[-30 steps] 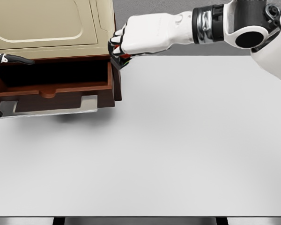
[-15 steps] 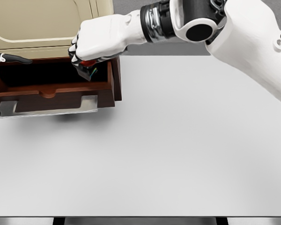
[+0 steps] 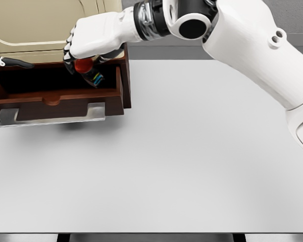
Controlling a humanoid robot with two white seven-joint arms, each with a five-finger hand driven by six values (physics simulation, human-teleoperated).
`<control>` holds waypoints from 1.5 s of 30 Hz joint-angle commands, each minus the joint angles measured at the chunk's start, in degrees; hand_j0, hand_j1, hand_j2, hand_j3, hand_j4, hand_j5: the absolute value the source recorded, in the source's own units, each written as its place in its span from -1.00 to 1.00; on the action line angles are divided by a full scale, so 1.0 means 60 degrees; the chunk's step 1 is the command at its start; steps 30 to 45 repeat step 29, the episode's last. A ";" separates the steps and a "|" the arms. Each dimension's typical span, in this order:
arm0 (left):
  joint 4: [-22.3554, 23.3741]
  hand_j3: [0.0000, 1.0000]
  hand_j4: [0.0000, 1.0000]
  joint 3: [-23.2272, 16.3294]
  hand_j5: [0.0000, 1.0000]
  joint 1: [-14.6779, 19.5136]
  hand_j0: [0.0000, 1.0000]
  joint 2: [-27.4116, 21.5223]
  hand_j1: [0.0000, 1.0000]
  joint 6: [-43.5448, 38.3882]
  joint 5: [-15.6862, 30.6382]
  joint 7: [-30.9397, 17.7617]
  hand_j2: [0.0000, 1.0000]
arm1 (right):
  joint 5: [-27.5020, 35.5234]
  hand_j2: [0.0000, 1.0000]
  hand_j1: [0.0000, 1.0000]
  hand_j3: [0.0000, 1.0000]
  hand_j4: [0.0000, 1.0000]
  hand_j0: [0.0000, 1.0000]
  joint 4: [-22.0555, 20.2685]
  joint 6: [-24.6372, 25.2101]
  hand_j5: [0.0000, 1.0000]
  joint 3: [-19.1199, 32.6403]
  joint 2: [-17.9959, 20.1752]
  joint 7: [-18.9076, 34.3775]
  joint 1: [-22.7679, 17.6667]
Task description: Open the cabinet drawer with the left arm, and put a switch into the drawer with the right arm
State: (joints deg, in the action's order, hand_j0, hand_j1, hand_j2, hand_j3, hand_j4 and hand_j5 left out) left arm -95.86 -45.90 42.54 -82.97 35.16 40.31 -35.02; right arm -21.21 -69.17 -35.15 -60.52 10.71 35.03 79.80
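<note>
Even, diffuse light is falling across the flat white table (image 3: 192,161), producing no glare. A soft shadow is lying just below the open dark-brown wooden drawer (image 3: 58,96), whose interior is staying dark. Edges are appearing slightly soft; no edge distortion is showing.

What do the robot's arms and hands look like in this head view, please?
The right arm has smooth white shells, a round black joint cap and a ribbed metallic and black wrist band. The right hand is white with five black-tipped fingers. Of the left hand only white and black parts show at the left edge.
</note>
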 commanded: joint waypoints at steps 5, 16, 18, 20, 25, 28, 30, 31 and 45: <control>0.0054 1.00 1.00 0.0018 1.00 0.0000 1.00 -0.0015 1.00 -0.0026 0.0094 0.0003 1.00 | -0.0054 1.00 1.00 1.00 1.00 1.00 -0.1317 0.0025 1.00 0.0170 0.0967 -0.0004 -0.0117; -0.0517 1.00 1.00 0.0018 1.00 -0.0014 1.00 0.0586 1.00 -0.0026 0.0079 0.0003 1.00 | 0.0473 1.00 1.00 1.00 1.00 1.00 -0.4453 0.0025 1.00 0.2513 0.7384 -0.0004 -0.4876; -0.0752 1.00 1.00 -0.0011 1.00 -0.0014 1.00 0.0820 1.00 -0.0026 0.0079 0.0003 1.00 | 0.0414 1.00 1.00 1.00 1.00 1.00 -0.4249 0.0025 1.00 0.3041 0.7531 -0.0004 -0.5771; -0.0854 1.00 1.00 -0.0025 1.00 -0.0029 1.00 0.1069 1.00 -0.0026 0.0064 0.0003 1.00 | 0.0414 1.00 1.00 1.00 1.00 1.00 -0.4014 0.0025 1.00 0.3041 0.7648 -0.0004 -0.5815; -0.0854 1.00 1.00 -0.0026 1.00 -0.0029 1.00 0.1084 1.00 -0.0026 0.0064 0.0003 1.00 | 0.0414 1.00 1.00 1.00 1.00 1.00 -0.3662 0.0025 1.00 0.3056 0.7648 -0.0004 -0.5947; -0.0854 1.00 1.00 -0.0026 1.00 -0.0029 1.00 0.1084 1.00 -0.0026 0.0079 0.0003 1.00 | 0.0414 1.00 1.00 1.00 1.00 1.00 -0.3647 0.0025 1.00 0.3056 0.7648 -0.0004 -0.5976; -0.0854 1.00 1.00 -0.0026 1.00 -0.0029 1.00 0.1084 1.00 -0.0026 0.0064 0.0003 1.00 | 0.0429 1.00 1.00 1.00 1.00 1.00 -0.3647 0.0025 1.00 0.3070 0.7648 -0.0004 -0.5976; -0.0854 1.00 1.00 -0.0026 1.00 -0.0029 1.00 0.1084 1.00 -0.0026 0.0064 0.0003 1.00 | 0.0429 1.00 1.00 1.00 1.00 1.00 -0.3647 0.0025 1.00 0.3070 0.7648 -0.0004 -0.5976; -0.0854 1.00 1.00 -0.0026 1.00 -0.0029 1.00 0.1084 1.00 -0.0026 0.0064 0.0003 1.00 | 0.0429 1.00 1.00 1.00 1.00 1.00 -0.3647 0.0025 1.00 0.3070 0.7648 -0.0004 -0.5976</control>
